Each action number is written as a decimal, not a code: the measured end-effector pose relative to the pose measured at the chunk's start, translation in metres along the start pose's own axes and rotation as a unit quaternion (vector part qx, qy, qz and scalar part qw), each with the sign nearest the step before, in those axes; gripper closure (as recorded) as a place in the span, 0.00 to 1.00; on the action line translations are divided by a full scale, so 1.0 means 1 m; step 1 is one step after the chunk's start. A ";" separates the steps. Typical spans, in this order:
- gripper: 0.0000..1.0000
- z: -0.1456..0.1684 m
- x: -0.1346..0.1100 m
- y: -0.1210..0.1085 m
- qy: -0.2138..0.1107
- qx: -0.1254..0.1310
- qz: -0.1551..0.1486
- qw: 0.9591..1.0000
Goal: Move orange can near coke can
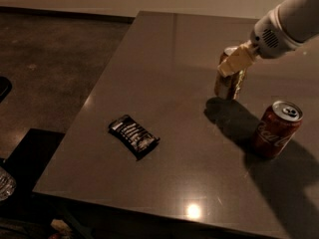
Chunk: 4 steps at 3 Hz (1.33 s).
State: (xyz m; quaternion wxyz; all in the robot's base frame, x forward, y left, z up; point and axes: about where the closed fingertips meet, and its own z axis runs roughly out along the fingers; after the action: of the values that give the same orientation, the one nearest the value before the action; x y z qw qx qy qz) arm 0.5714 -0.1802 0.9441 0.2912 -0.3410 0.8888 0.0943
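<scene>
White Coca-Cola script runs along the red side of the coke can (273, 133), at the right of the table (164, 59), and that's the only thing that reads. The gripper (232, 69), upper right, clasps the orange can (228, 87), whose pale markings are illegible. The black wrapper (134, 136) on the left shows pale stripes, also unreadable.

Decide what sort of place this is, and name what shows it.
Probably an indoor office break area or test lab: a grey table beside dark floor, with a coke can and snack packet on it, and a robot's end effector gripping an orange can over the table's far right.
</scene>
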 end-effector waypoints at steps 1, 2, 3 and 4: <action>1.00 -0.007 0.019 0.002 0.006 0.010 0.014 1.000; 1.00 -0.010 0.034 0.004 0.009 0.015 0.026 1.000; 0.83 -0.010 0.045 0.006 0.013 0.019 0.034 0.999; 0.61 -0.011 0.053 0.009 0.021 0.028 0.044 0.998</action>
State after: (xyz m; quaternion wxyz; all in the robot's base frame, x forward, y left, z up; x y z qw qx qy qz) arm 0.5293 -0.2067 0.9216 0.2779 -0.2956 0.9109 0.0752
